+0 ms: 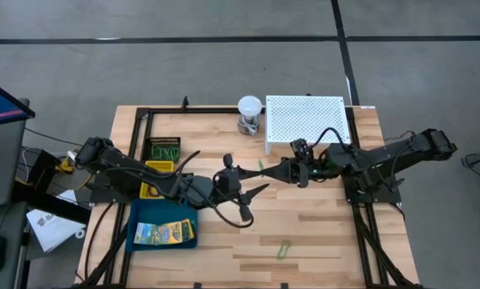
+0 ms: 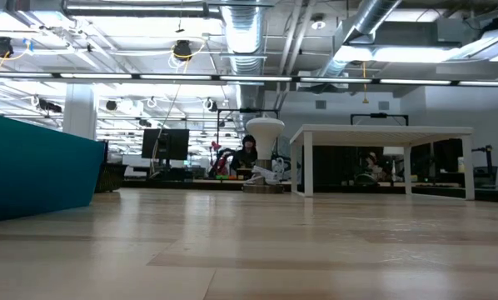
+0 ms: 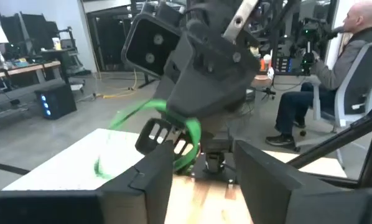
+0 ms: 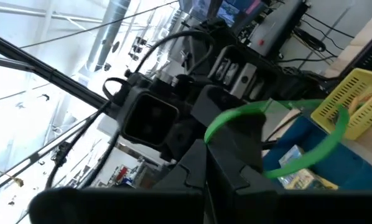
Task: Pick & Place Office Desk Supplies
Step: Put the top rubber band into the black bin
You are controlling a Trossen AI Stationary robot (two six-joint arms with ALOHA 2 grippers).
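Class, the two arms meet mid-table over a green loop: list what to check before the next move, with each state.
1. Right claw shut on green loop: ok.
2. Left claw open, facing the loop: ok.
3. Loop between left fingers: cannot tell.
4. Blue tray holds packets, room left: ok.
5. Second green loop lies loose on the table: not ok.

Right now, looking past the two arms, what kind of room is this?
Probably a robotics lab or workshop, not an ordinary office. The wooden table stands on bare grey concrete, exposed ducts run along the ceiling, and a seated person sits among equipment benches behind the arms.
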